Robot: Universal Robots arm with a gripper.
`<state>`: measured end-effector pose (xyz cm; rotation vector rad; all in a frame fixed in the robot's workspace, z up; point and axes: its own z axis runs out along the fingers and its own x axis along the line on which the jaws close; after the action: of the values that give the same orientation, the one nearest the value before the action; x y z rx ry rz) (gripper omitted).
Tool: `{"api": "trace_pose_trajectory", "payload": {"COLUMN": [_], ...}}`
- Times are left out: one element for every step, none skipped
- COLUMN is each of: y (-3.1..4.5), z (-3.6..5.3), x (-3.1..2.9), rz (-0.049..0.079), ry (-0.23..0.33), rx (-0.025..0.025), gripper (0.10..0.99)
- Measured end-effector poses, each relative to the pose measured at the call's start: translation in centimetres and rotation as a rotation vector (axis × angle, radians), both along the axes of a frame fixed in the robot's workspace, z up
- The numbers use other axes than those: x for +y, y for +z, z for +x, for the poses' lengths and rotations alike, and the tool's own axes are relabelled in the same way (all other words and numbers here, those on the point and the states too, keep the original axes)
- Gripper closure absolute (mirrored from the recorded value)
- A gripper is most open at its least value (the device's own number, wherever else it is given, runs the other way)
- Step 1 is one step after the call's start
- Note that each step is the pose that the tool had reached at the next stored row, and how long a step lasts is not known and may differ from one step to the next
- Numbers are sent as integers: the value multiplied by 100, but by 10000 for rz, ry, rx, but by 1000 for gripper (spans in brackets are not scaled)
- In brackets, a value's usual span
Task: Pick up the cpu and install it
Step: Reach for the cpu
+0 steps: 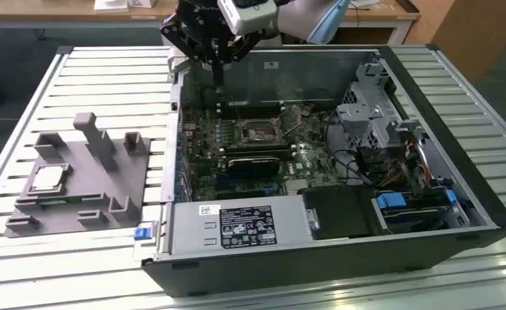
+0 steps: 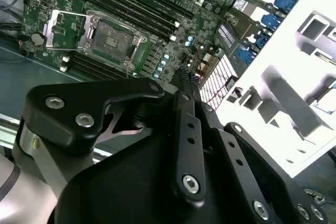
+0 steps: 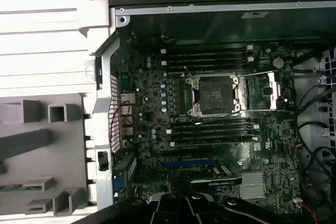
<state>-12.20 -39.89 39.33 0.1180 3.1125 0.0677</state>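
The cpu [image 1: 48, 177], a small silvery square chip, lies in a recess of the grey plastic tray [image 1: 90, 194] at the exterior view's left, outside the computer case. My gripper [image 1: 219, 84] hangs over the back left corner of the open case, far from the tray. Its fingers point down, pressed together with nothing between them. The dark metal-framed socket [image 1: 257, 134] sits on the green motherboard, with its frame swung open in both wrist views [image 2: 110, 38] [image 3: 215, 95]. In the second wrist view my gripper [image 2: 184, 77] points between the socket and the tray [image 2: 294, 93].
The black case [image 1: 322, 258] lies on its side on a slatted white table [image 1: 106, 71]. A drive cage [image 1: 369, 113], cables and the power supply [image 1: 235, 226] crowd the exterior view's right and front. A green memory stick [image 1: 51, 201] also lies on the tray.
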Motion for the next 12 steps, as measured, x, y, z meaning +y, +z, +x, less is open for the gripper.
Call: {"api": "trace_pose_trajectory", "payload": {"y": [0,0,0,0,0,0,1,1,0,0,0,0], "z": [0,0,0,0,0,-3,-5,-8,-14,-20,-27,-33], "x": [0,0,0,0,0,0,1,0,0,0,0,0], "rz": [0,0,0,0,0,-1,-2,-2,-1,0,0,0], "ry": [0,0,0,0,0,-1,-1,0,-1,0,0,0], "rx": [0,0,0,0,0,1,1,1,0,0,0,0], "gripper": [980,980,980,980,980,980,980,980,980,980,980,980]}}
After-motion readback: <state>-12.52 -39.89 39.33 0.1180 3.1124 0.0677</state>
